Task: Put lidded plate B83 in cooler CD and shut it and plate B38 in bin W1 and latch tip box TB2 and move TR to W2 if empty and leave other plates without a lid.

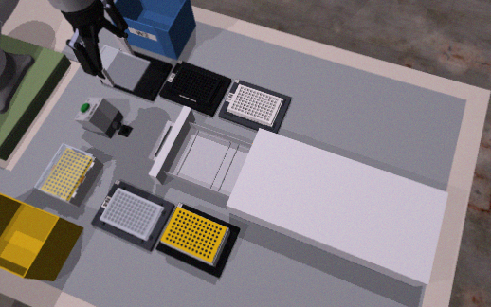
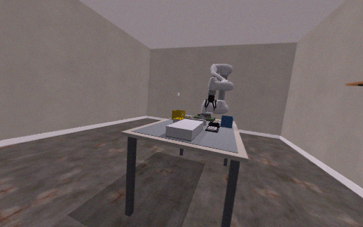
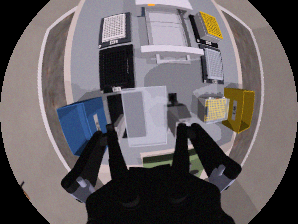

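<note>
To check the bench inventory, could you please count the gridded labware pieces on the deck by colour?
Yellow, tip box and tip rack: 2
White, white plate: 1
Clear or pale grey, clear plate: 1
Black, black gridded piece: 1
Total: 5
</note>
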`<state>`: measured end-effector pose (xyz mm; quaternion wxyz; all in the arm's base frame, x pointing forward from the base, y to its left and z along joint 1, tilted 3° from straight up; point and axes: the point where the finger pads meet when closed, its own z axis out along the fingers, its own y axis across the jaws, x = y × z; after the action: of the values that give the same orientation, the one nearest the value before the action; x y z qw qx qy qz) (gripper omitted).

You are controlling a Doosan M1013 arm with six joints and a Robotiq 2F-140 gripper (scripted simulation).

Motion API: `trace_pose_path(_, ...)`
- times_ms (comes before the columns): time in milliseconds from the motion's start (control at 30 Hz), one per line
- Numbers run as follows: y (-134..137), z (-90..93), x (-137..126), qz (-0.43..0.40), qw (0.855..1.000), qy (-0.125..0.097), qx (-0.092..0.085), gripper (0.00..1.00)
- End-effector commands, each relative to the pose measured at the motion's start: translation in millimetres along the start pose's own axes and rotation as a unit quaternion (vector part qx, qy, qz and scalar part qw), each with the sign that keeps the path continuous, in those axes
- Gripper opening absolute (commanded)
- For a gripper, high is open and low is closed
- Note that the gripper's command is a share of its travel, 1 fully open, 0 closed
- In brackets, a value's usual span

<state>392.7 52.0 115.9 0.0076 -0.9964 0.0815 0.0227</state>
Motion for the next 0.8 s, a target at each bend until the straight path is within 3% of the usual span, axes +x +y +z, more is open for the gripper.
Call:
trace_pose_path(0, 9, 0.0, 5, 0.000, 1.000, 0.000, 0.000, 0.00)
trace_pose_path(767, 54, 0.0, 29, 0.000, 1.000, 0.000, 0.000, 0.00)
